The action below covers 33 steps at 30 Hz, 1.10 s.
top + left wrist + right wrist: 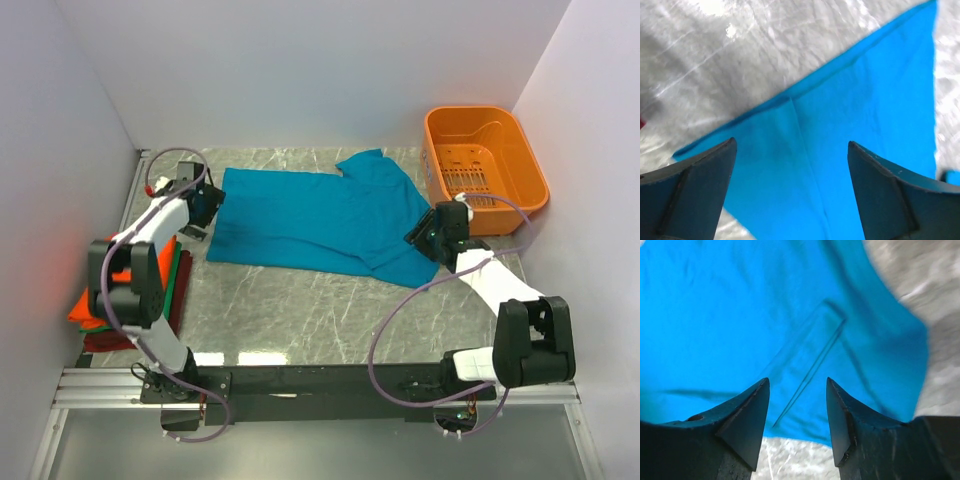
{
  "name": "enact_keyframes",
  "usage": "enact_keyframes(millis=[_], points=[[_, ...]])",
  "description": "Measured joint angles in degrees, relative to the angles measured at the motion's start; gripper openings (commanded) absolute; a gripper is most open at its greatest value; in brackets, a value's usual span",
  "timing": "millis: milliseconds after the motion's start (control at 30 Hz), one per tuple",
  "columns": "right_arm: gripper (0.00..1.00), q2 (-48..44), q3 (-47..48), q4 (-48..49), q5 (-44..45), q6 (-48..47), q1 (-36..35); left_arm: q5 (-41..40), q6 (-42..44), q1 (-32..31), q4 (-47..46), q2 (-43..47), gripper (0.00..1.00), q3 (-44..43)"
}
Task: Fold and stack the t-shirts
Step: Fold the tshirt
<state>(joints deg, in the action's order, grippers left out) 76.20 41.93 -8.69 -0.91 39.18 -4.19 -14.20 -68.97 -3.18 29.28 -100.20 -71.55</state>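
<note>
A teal-blue t-shirt (315, 220) lies spread flat across the middle of the marble table, partly folded lengthwise, one sleeve up at the back. My left gripper (205, 205) is open and empty just above the shirt's left edge; the left wrist view shows blue cloth (850, 125) between its spread fingers. My right gripper (428, 238) is open and empty above the shirt's right end, near a sleeve hem (810, 360). A stack of folded t-shirts, orange (112, 290) on top, green (180, 270) and dark red (150, 338) below, lies at the left under the left arm.
An orange plastic basket (484, 165) stands at the back right corner. White walls close in the table on the left, back and right. The arms' mounting rail (320, 380) runs along the near edge.
</note>
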Motion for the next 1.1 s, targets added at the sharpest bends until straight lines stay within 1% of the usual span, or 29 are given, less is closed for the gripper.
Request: enact_keyframes(millis=[133, 200, 233, 300, 433, 700, 1000, 1067, 1100], points=[[0.52, -1.33, -0.66, -0.37, -0.11, -0.02, -3.74, 1.42, 0.61, -0.48, -2.32, 7.58, 0.97, 6.69], [0.51, -2.75, -2.19, 0.09, -0.24, 0.28, -4.90, 1.53, 0.66, -1.60, -2.49, 9.84, 0.95, 9.53], [0.51, -3.45, -3.10, 0.13, -0.26, 0.44, -5.66, 1.66, 0.68, -2.43, -2.91, 10.58, 0.95, 10.95], [0.50, -3.61, -4.09, 0.11, -0.13, 1.05, -7.37, 2.36, 0.70, -4.59, -3.54, 11.28, 0.91, 13.66], [0.50, 0.15, -4.13, 1.79, -0.20, 2.43, -11.32, 4.28, 0.90, -7.91, -5.55, 11.32, 0.90, 18.01], [0.49, 8.74, -4.09, 4.70, 0.35, 4.46, -12.46, 4.70, 1.81, -8.66, -8.17, 10.51, 0.88, 18.91], [0.48, 9.66, -4.00, 7.04, 0.90, 5.35, -12.46, 4.63, 1.88, -8.66, -9.03, 9.40, 0.84, 21.53], [0.43, 9.73, -4.00, 7.04, 1.01, 5.35, -12.46, 4.52, 1.88, -8.66, -9.25, 9.40, 0.83, 21.62], [0.43, 9.94, -3.96, 7.08, 1.11, 5.38, -12.46, 4.50, 1.88, -8.66, -9.33, 9.40, 0.83, 21.64]])
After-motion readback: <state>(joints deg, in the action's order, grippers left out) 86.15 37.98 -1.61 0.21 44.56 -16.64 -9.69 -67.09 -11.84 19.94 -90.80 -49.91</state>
